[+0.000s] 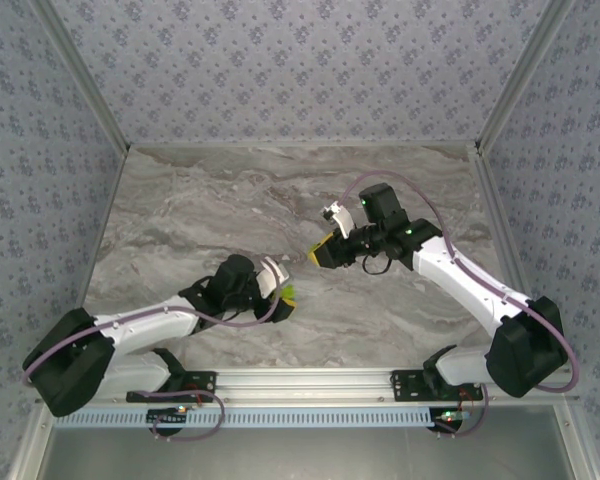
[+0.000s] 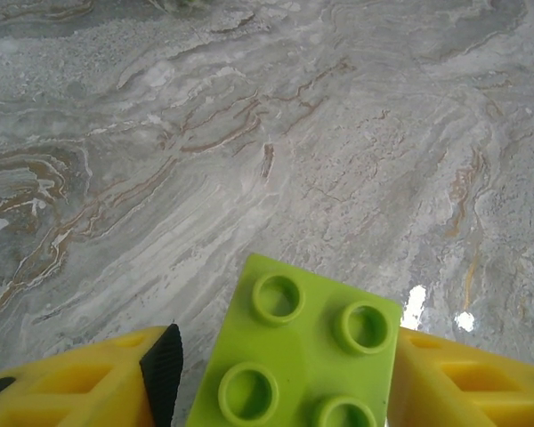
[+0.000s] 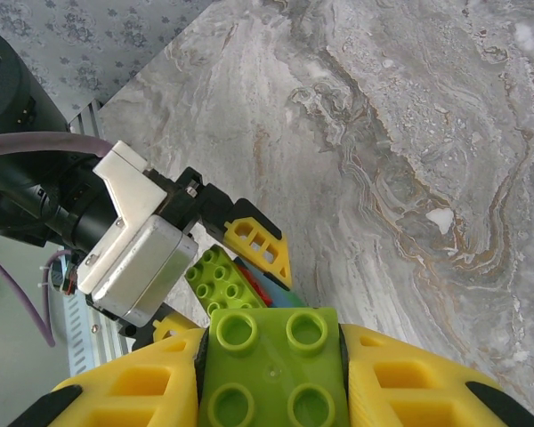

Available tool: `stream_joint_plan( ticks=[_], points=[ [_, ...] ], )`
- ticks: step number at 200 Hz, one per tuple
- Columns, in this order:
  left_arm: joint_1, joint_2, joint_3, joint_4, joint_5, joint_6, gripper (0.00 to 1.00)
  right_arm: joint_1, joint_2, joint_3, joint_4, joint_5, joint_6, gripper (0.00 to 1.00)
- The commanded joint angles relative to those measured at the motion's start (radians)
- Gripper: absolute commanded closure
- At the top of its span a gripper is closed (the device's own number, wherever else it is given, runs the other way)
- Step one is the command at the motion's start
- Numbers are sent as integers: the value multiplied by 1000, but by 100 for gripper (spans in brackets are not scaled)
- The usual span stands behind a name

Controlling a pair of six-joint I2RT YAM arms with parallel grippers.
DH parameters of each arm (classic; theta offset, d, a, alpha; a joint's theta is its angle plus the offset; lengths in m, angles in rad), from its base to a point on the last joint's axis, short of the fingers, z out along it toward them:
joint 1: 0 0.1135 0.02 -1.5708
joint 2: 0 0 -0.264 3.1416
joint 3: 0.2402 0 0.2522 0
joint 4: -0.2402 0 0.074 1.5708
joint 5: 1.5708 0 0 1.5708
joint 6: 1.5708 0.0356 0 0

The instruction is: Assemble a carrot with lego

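Observation:
A partly built carrot stands between the yellow fingers of my left gripper (image 2: pixel 280 378), with a lime-green studded brick (image 2: pixel 307 356) on top. The right finger (image 2: pixel 463 382) presses its side; a thin sliver of table shows beside the left pad (image 2: pixel 163 374). From the right wrist, that stack (image 3: pixel 224 277) shows red (image 3: pixel 256 287) and blue (image 3: pixel 286 296) layers under the lime-green top. My right gripper (image 3: pixel 271 378) is shut on a second lime-green lego brick (image 3: pixel 271 360), held just above and beside the stack. From above, the left gripper (image 1: pixel 283 292) and right gripper (image 1: pixel 323 252) nearly meet mid-table.
The marble table (image 1: pixel 200 200) stretches open behind and to both sides of the grippers. Patterned walls (image 1: pixel 300 70) close it in on three sides. An aluminium rail (image 1: pixel 300 380) with the arm bases runs along the near edge.

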Motion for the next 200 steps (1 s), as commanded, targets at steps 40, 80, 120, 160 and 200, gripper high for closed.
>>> stream_joint_plan(
  ticks=[40,80,120,160,200],
  points=[
    [-7,19,40,-27,58,6,52,-6,-17,-3,-3,-27,-17,78],
    [-6,-30,14,-8,59,2,59,-8,-11,-3,0,-37,-20,78],
    [38,-92,-17,27,172,-36,64,-8,3,-2,-15,-72,-51,78],
    [77,-71,-2,37,351,-68,65,-21,3,11,-76,-109,-123,78],
    [75,2,40,-11,345,-39,72,-27,3,8,-66,-112,-115,78]
  ],
)
